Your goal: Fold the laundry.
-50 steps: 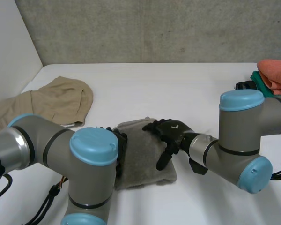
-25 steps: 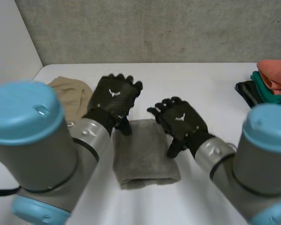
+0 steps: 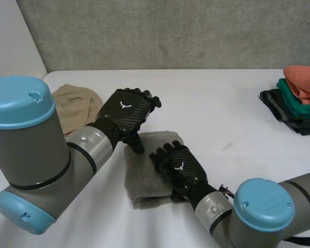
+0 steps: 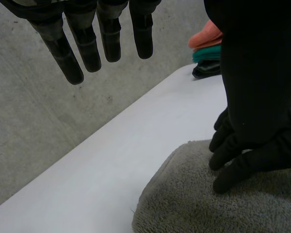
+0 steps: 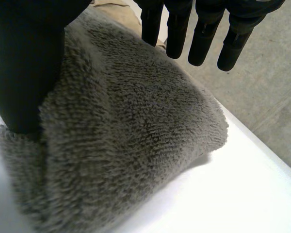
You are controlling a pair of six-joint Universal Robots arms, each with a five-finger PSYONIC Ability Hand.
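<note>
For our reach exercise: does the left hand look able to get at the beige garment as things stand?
Probably yes. The left hand is open and raised beside the beige garment, with nothing between them; the right hand rests on the grey towel, out of the way.

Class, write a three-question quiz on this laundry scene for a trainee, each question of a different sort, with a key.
1. What colour is the top cloth of the stack at the robot's right? A orange, B blue, C white.
2. True or false: the left hand is open, its fingers straight.
3. Fill in: the right hand rests on the grey ___.

Key
1. A.
2. True.
3. towel.
</note>
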